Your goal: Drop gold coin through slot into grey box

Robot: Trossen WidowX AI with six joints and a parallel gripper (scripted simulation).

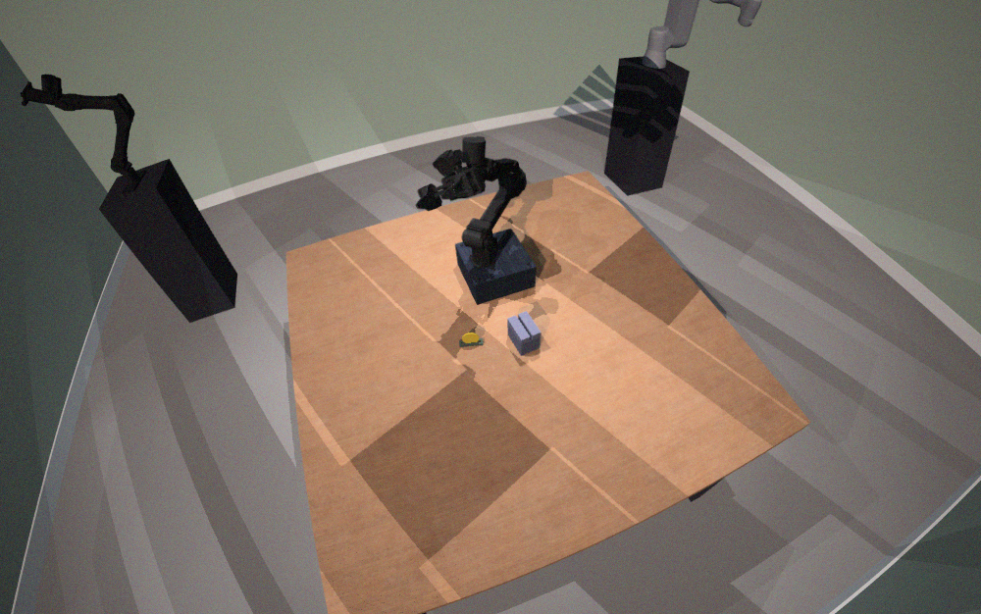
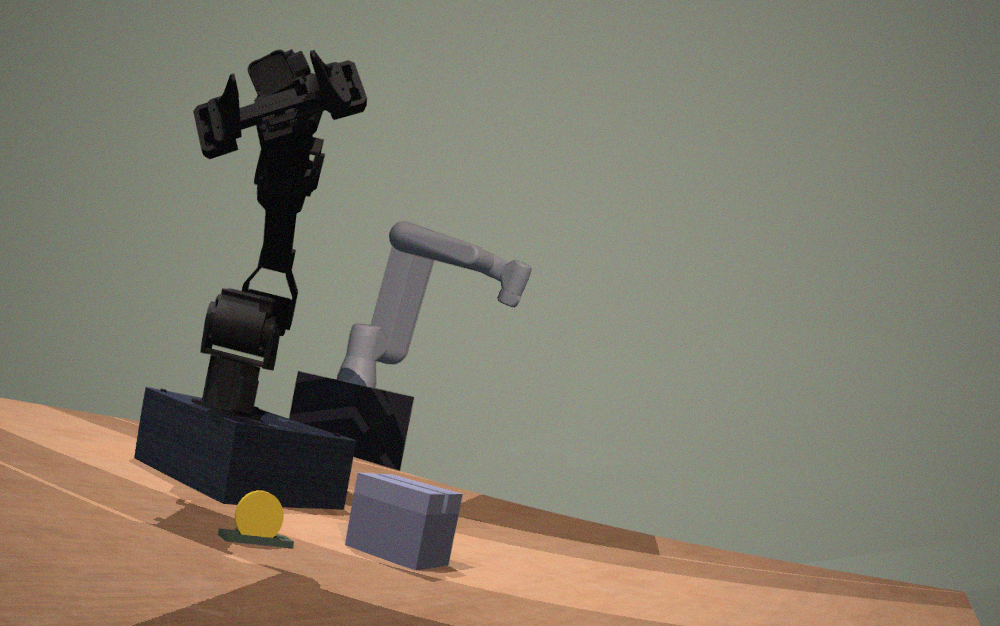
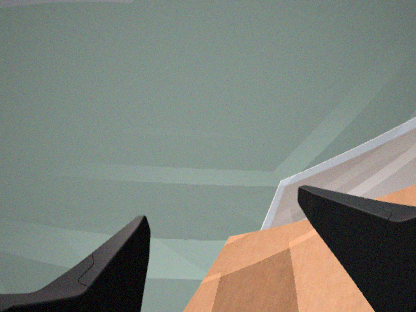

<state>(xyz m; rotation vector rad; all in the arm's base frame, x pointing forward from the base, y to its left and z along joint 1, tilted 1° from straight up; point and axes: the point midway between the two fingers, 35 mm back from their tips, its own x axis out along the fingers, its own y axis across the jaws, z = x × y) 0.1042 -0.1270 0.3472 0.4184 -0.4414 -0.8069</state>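
The gold coin (image 1: 470,337) (image 2: 259,513) stands on edge in the shallow dark-green holder (image 2: 280,542), on the wooden table top. The closed grey box (image 1: 532,342) (image 2: 383,524) stands a short way to the right of the holder in the top and exterior views, with a narrow slot running along its lid. My gripper (image 2: 273,64) (image 3: 226,209) is open and empty, its fingers wide apart. It is raised high above the table, well away from the coin and box. The wrist view shows neither coin, holder nor box.
My arm stands on a dark blue base block (image 1: 505,281) (image 2: 287,465), behind the coin and box in the exterior view. A second dark arm (image 1: 121,129) stands on a black pedestal at the left. A light grey arm (image 1: 656,46) (image 2: 409,295) stands on another pedestal farther back.
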